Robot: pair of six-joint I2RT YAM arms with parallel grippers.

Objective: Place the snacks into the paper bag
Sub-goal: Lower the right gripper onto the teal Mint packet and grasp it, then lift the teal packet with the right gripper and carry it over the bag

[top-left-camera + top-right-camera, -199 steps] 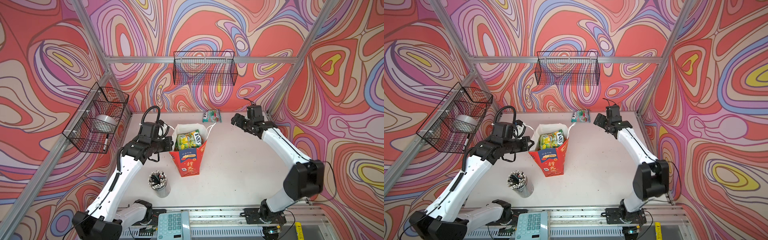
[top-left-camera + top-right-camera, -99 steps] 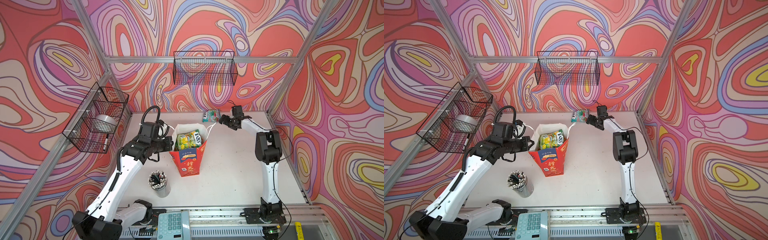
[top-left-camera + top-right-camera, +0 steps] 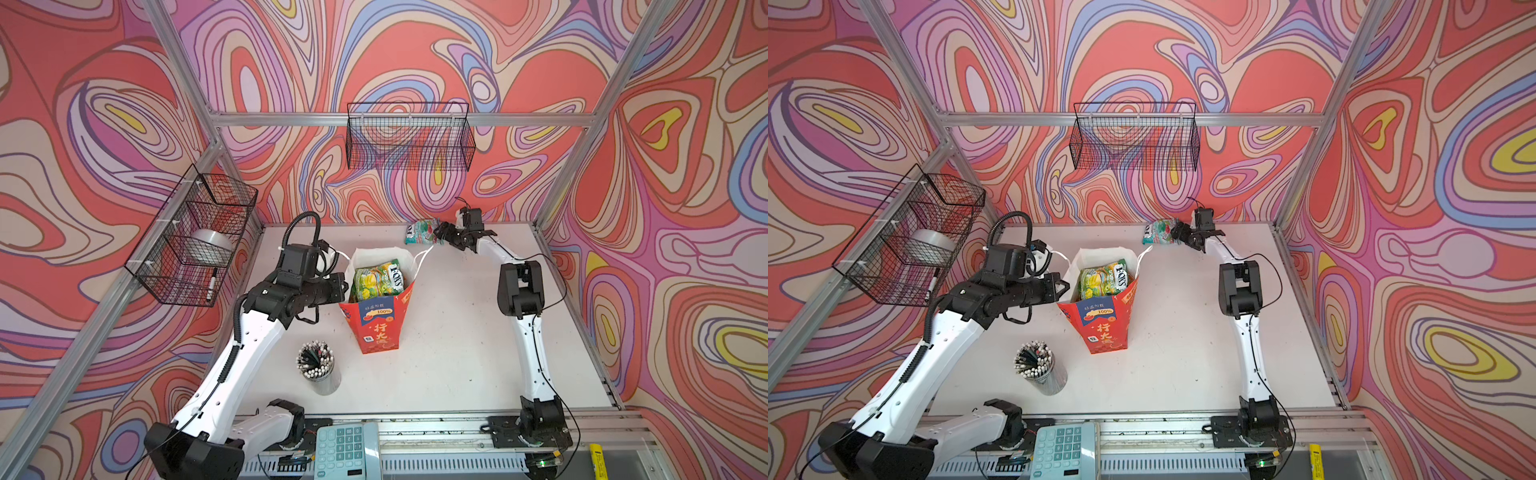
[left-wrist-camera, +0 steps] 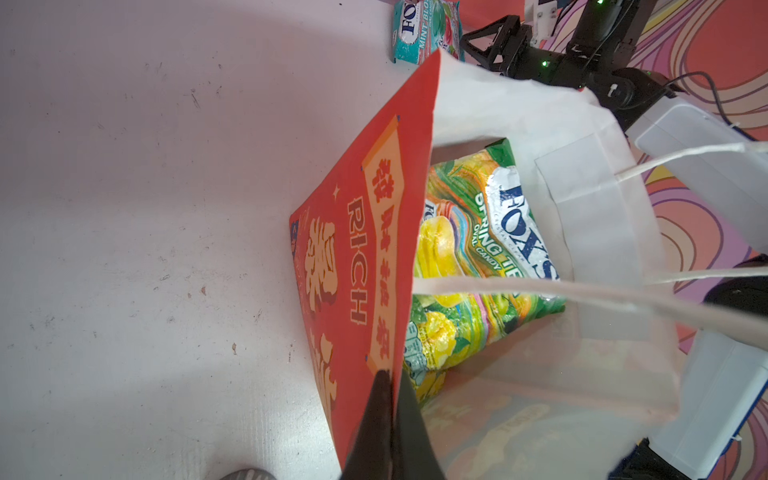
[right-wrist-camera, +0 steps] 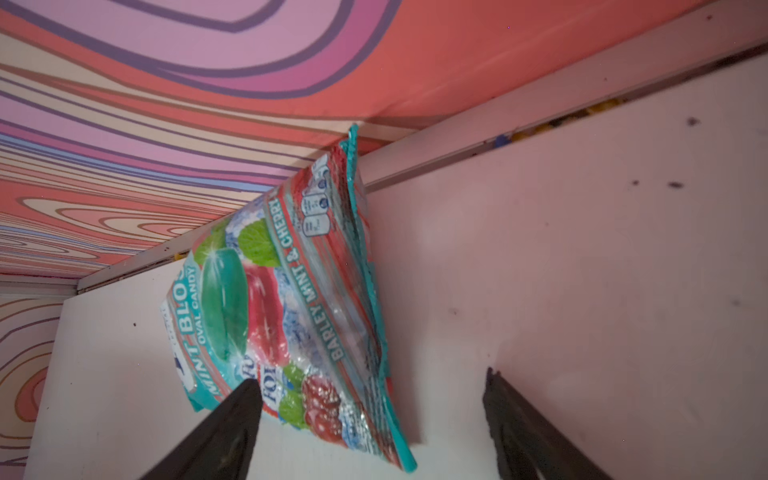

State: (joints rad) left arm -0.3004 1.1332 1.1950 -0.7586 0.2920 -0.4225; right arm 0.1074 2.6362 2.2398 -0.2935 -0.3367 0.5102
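Right claw [image 5: 370, 378], gaping, has reached teal pouch [image 5: 270, 307]; left claw [image 4: 392, 376] pinches paper bag [image 4: 374, 208] of pouches [image 4: 478, 232].

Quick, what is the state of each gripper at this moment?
Left gripper: closed, pinching the rim of the paper bag.
Right gripper: open at the teal candy pouch, holding nothing.

A black wire basket [image 3: 409, 137] hangs on the back wall at upper centre in both top views; a second wire basket [image 3: 183, 266] at middle left holds a silvery round object [image 3: 210, 240] and a marker [image 3: 212, 284]. A cup of pencils [image 3: 318, 369] stands on the white table [image 3: 449, 357] lower left of centre, and a teal calculator [image 3: 347, 451] lies at the bottom edge.
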